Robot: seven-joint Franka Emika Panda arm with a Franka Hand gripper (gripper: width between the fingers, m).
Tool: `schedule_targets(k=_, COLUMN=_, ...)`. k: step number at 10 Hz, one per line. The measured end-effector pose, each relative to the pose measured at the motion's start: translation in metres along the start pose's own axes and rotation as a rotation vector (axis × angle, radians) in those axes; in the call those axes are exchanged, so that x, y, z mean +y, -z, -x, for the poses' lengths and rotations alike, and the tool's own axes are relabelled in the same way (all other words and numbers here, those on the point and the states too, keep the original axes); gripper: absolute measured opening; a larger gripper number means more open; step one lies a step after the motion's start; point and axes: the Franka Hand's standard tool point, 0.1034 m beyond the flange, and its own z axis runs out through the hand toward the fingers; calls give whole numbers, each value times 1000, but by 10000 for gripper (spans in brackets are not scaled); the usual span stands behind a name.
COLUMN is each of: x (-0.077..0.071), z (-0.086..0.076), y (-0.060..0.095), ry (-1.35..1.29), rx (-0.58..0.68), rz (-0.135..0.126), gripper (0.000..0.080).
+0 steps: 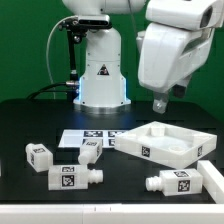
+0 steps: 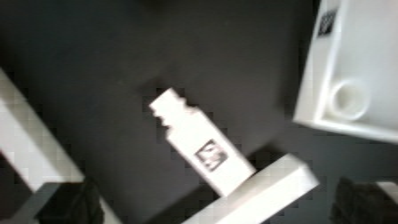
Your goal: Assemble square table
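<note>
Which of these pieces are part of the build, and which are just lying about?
Part of the build: square panel; four legs.
Just lying about: marker board.

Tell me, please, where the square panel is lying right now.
In the exterior view the square panel lies on that view's right, beside the marker board, with a leg in front of it.

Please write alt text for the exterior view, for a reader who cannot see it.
A white robot arm holds its claw above a square white panel on a black table. Several chunky legs lie loose beside it.
</note>
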Motion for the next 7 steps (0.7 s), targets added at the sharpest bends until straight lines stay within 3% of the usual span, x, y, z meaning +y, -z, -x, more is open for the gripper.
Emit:
schedule_targets(k=2, x=5, z=-11, y=-19, ry=-50, rx=109, rz=69, gripper=650)
schedule_targets(k=4, x=27, z=-7, y=-57, ry=-46, rx=227, rz=148, gripper=650)
schedule_targets(k=7, x=29, z=-5, y=-61, ry=-33, rx=231, rz=153, gripper=650)
